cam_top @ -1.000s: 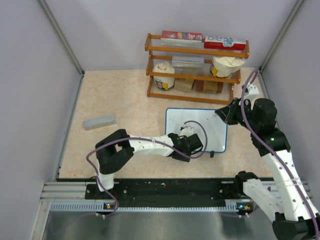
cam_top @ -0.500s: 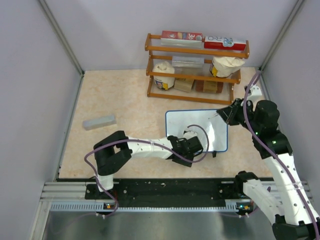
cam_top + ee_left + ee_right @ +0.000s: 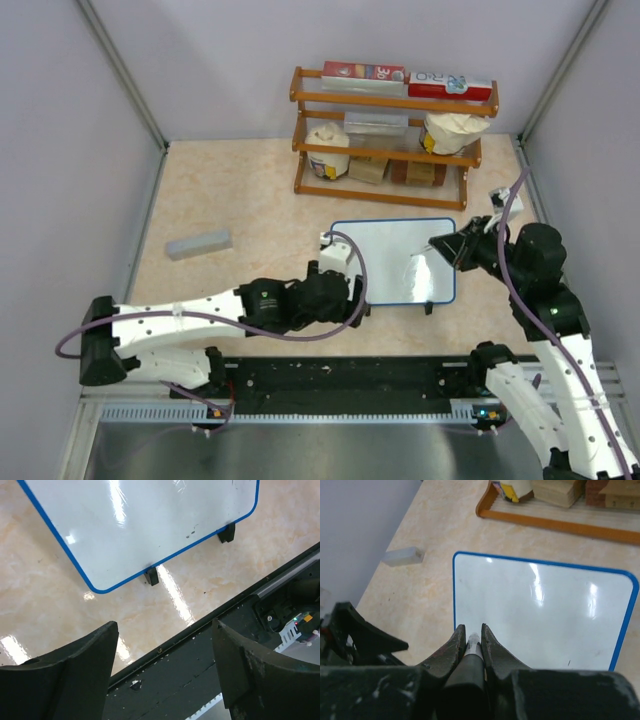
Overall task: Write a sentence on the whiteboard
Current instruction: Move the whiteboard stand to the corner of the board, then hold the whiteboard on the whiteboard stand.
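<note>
The board [image 3: 393, 262] lies flat on the counter [image 3: 240, 200], right of centre and just in front of the shelf [image 3: 395, 100]. Its long axis runs left to right across the arms' front. No sentence shows on it yet: the face reads white under glare, with only a few faint specks, so by my judgement the writing is still to begin.

The right fingers [image 3: 451, 647] are pressed onto a marker [image 3: 471, 647], which points forward between them. In the top view it reaches in over the board's right part. Whether the tip touches the surface I cannot tell.

The left fingers [image 3: 75, 680] stand spread and hold nothing. They are just off the board's near-left corner, with the blue rim and two black feet ahead of them (the wrist view shows only bare counter between).

So the right arm is the nearer, and the board stretches away to its left. A line would have to start at the far side from that arm and run back along the long axis.
</note>
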